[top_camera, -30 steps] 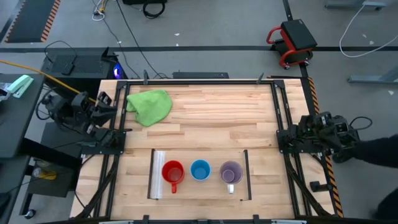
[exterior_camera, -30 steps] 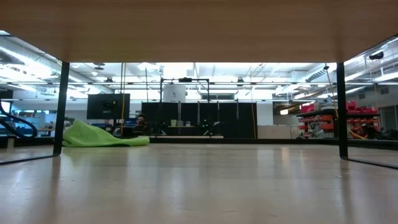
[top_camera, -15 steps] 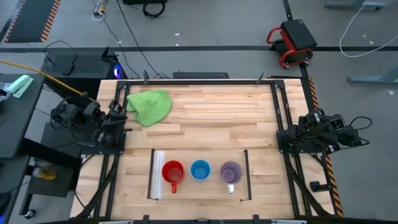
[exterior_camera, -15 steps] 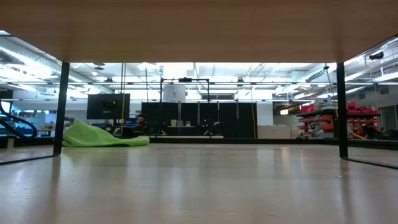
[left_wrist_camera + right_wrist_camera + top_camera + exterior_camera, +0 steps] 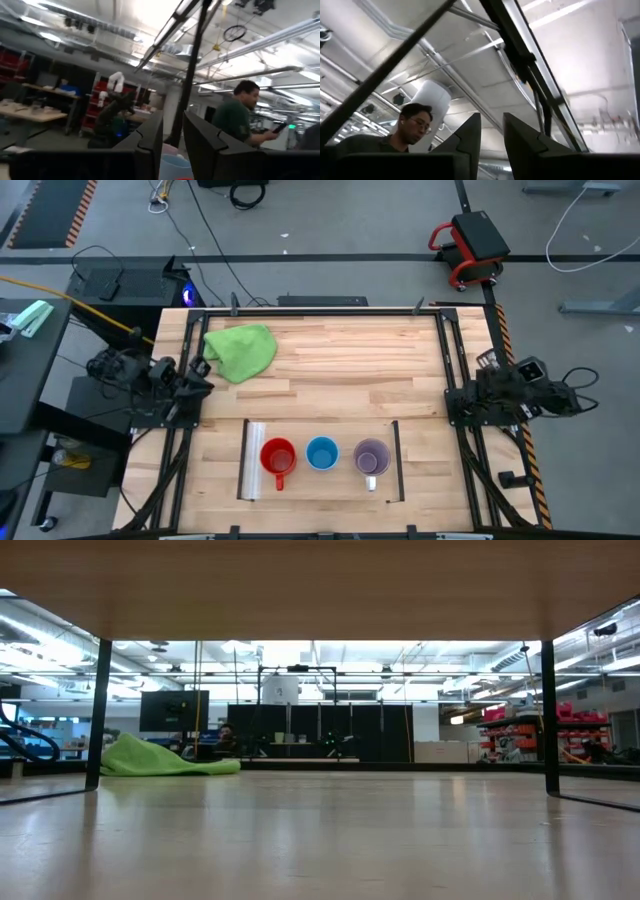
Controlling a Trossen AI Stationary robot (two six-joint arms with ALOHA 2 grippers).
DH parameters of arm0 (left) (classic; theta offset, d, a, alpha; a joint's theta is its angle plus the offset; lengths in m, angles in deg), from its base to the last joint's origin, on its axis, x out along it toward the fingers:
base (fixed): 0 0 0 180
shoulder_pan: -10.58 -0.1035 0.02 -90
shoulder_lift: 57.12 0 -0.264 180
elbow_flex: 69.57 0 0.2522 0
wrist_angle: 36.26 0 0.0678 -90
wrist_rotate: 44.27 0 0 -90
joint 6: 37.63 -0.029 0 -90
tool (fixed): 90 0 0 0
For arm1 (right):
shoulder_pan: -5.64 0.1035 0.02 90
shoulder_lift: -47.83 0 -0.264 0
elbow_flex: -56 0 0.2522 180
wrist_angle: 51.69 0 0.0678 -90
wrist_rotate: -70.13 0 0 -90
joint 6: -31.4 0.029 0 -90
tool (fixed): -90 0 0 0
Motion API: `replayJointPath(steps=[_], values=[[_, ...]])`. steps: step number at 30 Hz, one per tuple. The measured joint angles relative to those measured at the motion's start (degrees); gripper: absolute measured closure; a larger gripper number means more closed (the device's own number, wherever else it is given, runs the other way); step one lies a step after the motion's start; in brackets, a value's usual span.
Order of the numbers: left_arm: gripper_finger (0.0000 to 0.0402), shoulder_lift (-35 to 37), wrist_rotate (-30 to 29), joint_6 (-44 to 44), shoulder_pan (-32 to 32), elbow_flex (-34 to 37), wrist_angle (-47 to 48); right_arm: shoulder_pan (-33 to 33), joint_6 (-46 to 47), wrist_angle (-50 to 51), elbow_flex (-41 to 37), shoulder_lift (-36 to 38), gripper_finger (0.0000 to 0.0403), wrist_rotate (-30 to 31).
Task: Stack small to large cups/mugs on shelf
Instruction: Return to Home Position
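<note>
My left gripper point(image 5: 196, 370) sits at the table's left edge, fingers slightly apart, empty. My right gripper point(image 5: 478, 385) sits at the right edge, same small gap, empty. Red mug point(image 5: 277, 457), blue cup point(image 5: 321, 452), lilac mug point(image 5: 371, 457) side by side on the shelf point(image 5: 320, 485), between both, well apart from each.

Red mug point(image 5: 277, 457), light-blue cup point(image 5: 321, 452), lilac mug point(image 5: 371, 456), green cloth point(image 5: 241, 351), light-wood shelf point(image 5: 320, 484).

The worktop point(image 5: 340, 370) is pale, smooth, matt planked wood. At its eleven o'clock lies a soft, crumpled green cloth point(image 5: 241, 350). The shelf point(image 5: 320, 480) is light wood, its silvery rail point(image 5: 255, 460) shiny like metal.
</note>
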Motion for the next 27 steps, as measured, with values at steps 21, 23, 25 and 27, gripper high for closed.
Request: replayJointPath(steps=[21,23,25,27], values=[[0.0315,0.0,3.8,2.5,-0.2,11.2,-7.5,0.0,-5.3,30.2,0.0,0.0,0.0314,15.7],[0.0312,0.0,3.8,2.5,-0.2,11.2,-6.2,0.0,-5.6,32.9,0.0,0.0,0.0314,15.7],[0.0311,0.0,3.5,2.4,-0.3,11.2,-5.2,0.0,-6.4,36.1,0.0,0.0,0.0314,15.6],[0.0311,0.0,3.2,2.0,-0.6,11.2,-3.2,0.0,-7.5,38.8,0.0,0.0,0.0314,15.6]])
